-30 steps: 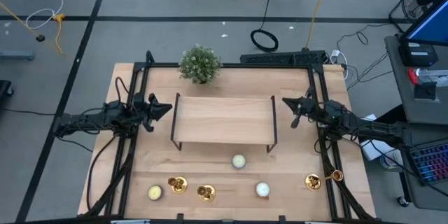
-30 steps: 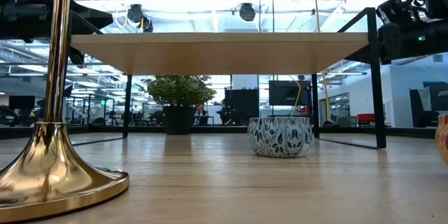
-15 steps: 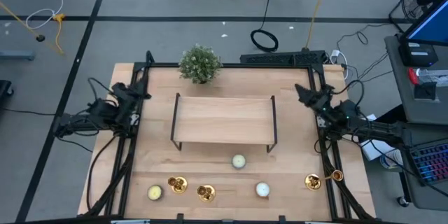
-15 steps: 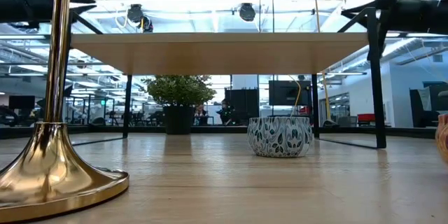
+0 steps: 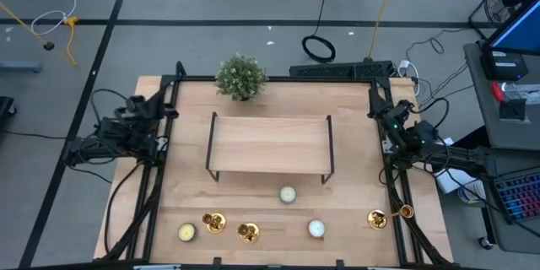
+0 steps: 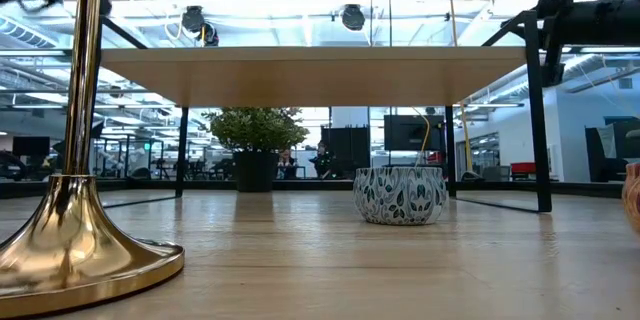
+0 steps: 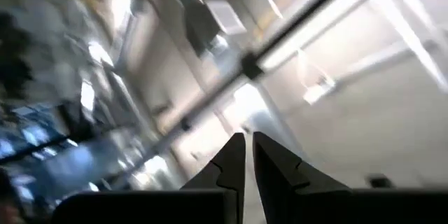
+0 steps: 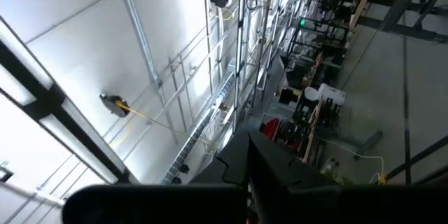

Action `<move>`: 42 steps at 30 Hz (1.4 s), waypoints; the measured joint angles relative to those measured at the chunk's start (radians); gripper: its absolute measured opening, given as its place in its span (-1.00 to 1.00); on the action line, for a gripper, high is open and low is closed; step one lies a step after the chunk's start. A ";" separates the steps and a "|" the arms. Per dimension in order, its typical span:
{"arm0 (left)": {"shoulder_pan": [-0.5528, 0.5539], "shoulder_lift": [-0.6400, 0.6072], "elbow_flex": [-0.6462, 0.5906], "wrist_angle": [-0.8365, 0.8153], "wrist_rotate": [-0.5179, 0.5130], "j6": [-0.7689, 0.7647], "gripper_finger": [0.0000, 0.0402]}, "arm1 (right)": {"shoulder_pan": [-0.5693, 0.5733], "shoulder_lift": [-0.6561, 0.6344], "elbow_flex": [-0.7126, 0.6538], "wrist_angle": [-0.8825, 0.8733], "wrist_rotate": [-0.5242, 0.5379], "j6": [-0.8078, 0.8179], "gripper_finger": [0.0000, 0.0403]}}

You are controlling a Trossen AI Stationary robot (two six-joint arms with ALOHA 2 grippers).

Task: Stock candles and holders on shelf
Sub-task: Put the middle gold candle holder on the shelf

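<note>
The shelf (image 5: 270, 145) stands mid-table on thin black legs, its board bare. Three candles rest on the tabletop in front of it: one (image 5: 288, 194) near the shelf, one (image 5: 316, 229) and one (image 5: 186, 233) by the near edge. Two gold holders (image 5: 213, 222) (image 5: 247, 233) stand upright on their bases. A third holder (image 5: 388, 216) also stands upright at the near right. My left gripper (image 5: 152, 106) hovers at the table's left edge and my right gripper (image 5: 381, 110) at the right edge. Both are shut, tipped upward and hold nothing.
A small green plant (image 5: 241, 77) in a dark pot stands behind the shelf at the far edge. Black frame bars (image 5: 169, 93) run along both sides of the table. In the low view, a holder's base (image 6: 75, 250) and a patterned candle (image 6: 400, 195) stand before the shelf legs.
Both grippers have drawn back from the shelf's ends toward their own table edges, risen a little, rolled about their axes and tipped upward, so the wrist views now look at the ceiling. Both stayed shut. The shelf, candles and holders have kept still.
</note>
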 joint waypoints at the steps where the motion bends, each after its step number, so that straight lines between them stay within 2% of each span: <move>1: 0.000 0.004 0.024 -0.003 0.075 0.003 -0.84 | 0.000 0.000 0.000 -0.001 0.008 -0.001 -0.98; 6: 0.000 0.077 0.190 -0.088 0.452 0.137 -0.84 | 0.000 0.000 0.000 -0.007 0.076 0.000 -0.98; 13: -0.010 0.367 0.516 -0.476 0.812 0.115 -0.84 | -0.002 0.000 0.000 0.050 0.133 -0.002 -0.98; 15: -0.026 0.467 0.608 -0.622 0.921 0.125 -0.84 | -0.003 0.000 0.001 0.106 0.092 -0.017 -0.98; 18: -0.059 0.584 0.721 -0.822 1.028 0.189 -0.84 | -0.003 0.008 0.044 0.196 -0.074 -0.118 -0.98; 20: -0.079 0.639 0.773 -0.911 1.036 0.260 -0.84 | -0.002 0.028 0.097 0.159 -0.196 -0.172 -0.96; 23: -0.095 0.685 0.808 -0.933 1.035 0.321 -0.84 | -0.001 0.075 0.253 0.109 -0.382 -0.210 -0.88; 30: -0.090 0.714 0.808 -0.975 1.035 0.302 -0.84 | -0.001 0.306 0.613 -0.187 -0.702 -0.238 -0.52; 35: -0.082 0.712 0.808 -0.978 1.031 0.268 -0.84 | -0.002 0.459 0.747 -0.362 -0.840 -0.225 -0.30; 42: -0.083 0.712 0.808 -0.979 0.987 0.269 -0.84 | -0.001 0.565 0.759 -0.369 -0.931 -0.175 -0.20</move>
